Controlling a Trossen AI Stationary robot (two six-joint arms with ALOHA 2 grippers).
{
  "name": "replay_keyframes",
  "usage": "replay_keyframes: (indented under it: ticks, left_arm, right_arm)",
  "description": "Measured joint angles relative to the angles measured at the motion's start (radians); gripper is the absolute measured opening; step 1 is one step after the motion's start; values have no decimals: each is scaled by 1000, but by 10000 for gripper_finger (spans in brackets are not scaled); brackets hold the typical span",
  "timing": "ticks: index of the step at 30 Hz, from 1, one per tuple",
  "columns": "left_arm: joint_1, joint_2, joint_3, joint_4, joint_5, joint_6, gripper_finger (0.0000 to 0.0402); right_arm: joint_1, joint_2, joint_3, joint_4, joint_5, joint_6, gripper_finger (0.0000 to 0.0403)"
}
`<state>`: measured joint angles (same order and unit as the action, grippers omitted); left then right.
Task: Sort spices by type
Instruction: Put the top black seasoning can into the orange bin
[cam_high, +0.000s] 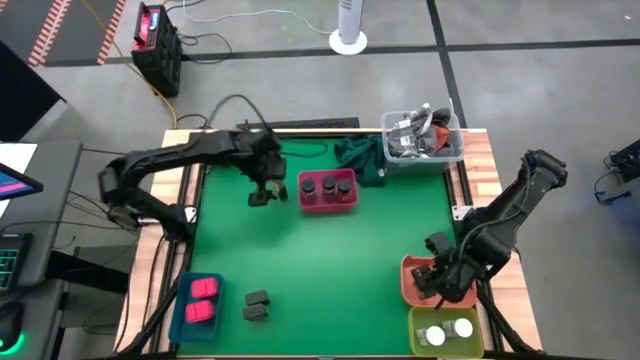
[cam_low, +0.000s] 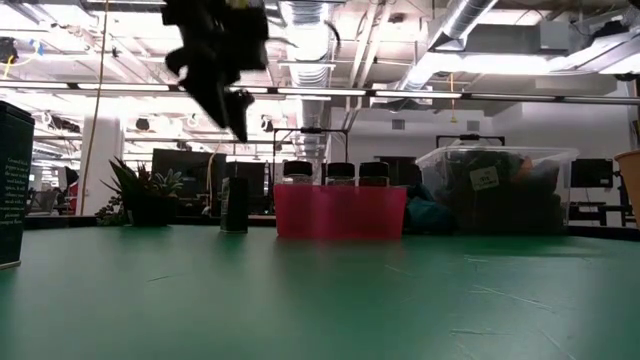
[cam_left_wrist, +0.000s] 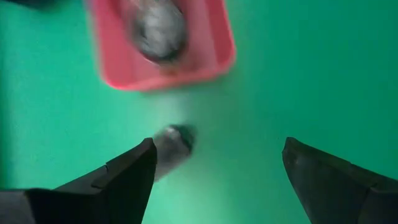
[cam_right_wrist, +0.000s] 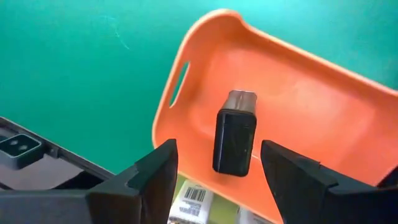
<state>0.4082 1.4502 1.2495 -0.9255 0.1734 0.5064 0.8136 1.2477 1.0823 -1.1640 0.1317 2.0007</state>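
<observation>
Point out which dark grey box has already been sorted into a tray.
The dark grey box lying in the orange tray, right below the open right gripper. The other two grey boxes still sit loose on the green mat, beside the blue tray.

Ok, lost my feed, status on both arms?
Left gripper open above brown jar by pink tray. Right gripper open over grey box in orange tray.
</observation>
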Motion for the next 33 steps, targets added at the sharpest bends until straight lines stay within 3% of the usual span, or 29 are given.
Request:
replay_keyframes:
  ticks: [5, 8, 14, 33]
  left_arm:
    - [-2, 101, 0, -86, -70, 147, 329]
    - [-8, 122, -2, -36, -135, 181, 329]
    - [-21, 120, 0, 2, -149, 294, 329]
    - [-21, 239, 0, 29, -180, 305, 329]
  right_arm:
    - [-50, 0, 79, -85, 7, -106, 256]
    - [-84, 0, 102, -92, 43, -157, 256]
    - [-136, 0, 108, -81, 61, -241, 256]
    - [-219, 0, 108, -26, 61, -415, 256]
